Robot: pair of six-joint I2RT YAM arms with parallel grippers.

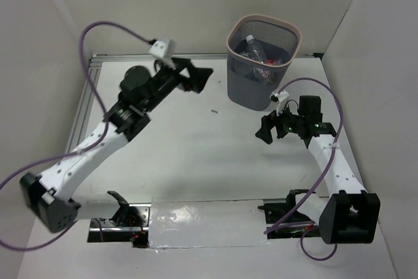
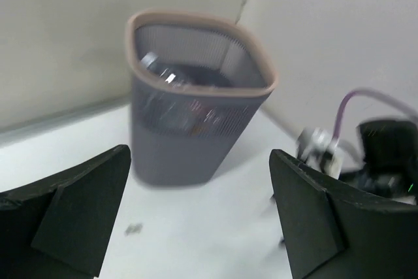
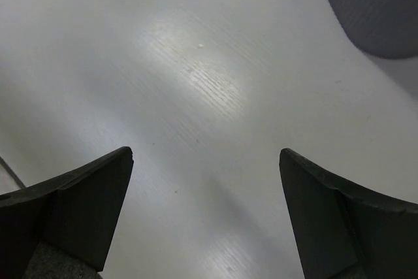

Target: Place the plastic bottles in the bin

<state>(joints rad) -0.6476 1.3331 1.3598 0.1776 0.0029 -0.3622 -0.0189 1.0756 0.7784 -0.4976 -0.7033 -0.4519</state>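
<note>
Between the left gripper's (image 1: 199,78) widely parted, empty jaws, straight ahead, stands the bin (image 1: 251,91), with the plastic bottles (image 1: 256,50) lying inside it. The right gripper (image 1: 264,129), jaws likewise spread on nothing, hovers over the table (image 1: 196,155), the bin ahead and to its right. Such bottles are probably light, slick and easily crushed, so one is best gripped across the body. Mesh and blur hide how many lie within, and no label reads clearly.
</note>
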